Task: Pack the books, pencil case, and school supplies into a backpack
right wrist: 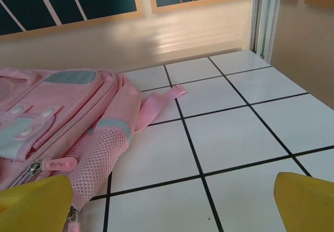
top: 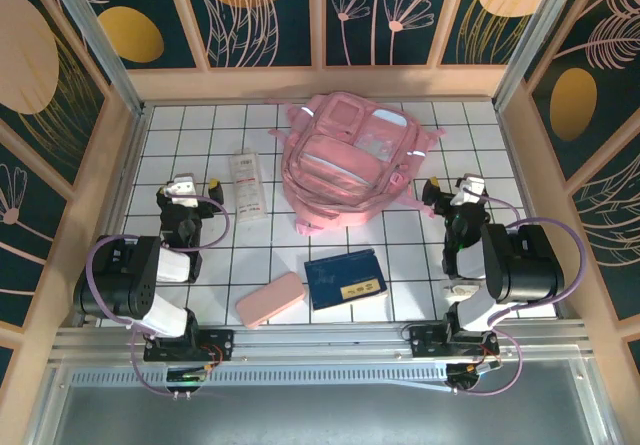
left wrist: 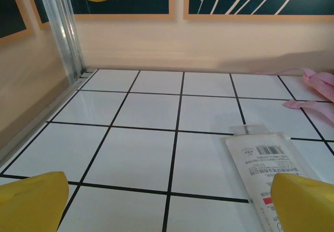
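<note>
Top external: book (top: 346, 278) beside pencil case (top: 270, 299), near backpack (top: 350, 160).

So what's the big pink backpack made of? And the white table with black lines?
The backpack looks like soft fabric: it sags and creases, with a netted mesh side pocket and opaque fabric front pockets. The table looks hard, smooth and glossy, with bright reflections; real tile or printed board, I cannot tell.

Pink backpack (right wrist: 68, 112) on tiled table (right wrist: 235, 133)
</note>
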Robot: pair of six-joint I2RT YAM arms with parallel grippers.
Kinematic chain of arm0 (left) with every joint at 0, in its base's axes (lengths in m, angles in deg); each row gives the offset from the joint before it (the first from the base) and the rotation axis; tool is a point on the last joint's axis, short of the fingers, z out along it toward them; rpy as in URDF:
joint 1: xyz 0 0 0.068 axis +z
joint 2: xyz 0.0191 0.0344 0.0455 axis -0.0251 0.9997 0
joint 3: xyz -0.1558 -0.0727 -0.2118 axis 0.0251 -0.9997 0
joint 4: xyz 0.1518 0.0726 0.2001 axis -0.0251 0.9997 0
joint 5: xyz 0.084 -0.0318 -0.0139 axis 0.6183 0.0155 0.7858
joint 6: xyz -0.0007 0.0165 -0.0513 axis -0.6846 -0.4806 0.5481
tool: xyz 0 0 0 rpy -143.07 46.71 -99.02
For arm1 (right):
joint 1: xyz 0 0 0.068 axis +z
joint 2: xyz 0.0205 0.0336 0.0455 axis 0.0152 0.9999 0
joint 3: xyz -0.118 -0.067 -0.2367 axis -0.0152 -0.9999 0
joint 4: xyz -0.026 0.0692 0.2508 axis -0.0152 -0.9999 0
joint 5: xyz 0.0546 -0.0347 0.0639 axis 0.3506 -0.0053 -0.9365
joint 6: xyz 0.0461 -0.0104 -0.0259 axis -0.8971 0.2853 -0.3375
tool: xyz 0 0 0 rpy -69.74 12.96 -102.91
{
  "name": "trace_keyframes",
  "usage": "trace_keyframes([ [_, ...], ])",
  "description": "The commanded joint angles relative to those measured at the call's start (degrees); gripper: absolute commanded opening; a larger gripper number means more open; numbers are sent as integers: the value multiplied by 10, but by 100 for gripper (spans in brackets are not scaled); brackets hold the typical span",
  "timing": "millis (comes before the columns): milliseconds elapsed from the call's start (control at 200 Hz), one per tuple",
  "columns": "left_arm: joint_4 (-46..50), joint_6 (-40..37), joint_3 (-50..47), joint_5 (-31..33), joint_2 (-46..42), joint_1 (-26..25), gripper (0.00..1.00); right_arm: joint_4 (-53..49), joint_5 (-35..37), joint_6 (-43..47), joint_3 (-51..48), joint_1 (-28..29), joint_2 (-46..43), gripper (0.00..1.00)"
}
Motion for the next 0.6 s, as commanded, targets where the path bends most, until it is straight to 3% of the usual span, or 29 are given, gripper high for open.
trace_keyframes([
  [0, -13, 12, 6, 2, -4, 2, 99, 9, -16, 5, 8, -2, 1, 99],
  [596, -11, 13, 7, 2, -3, 3, 99, 6, -24, 7, 10, -3, 2, 99],
])
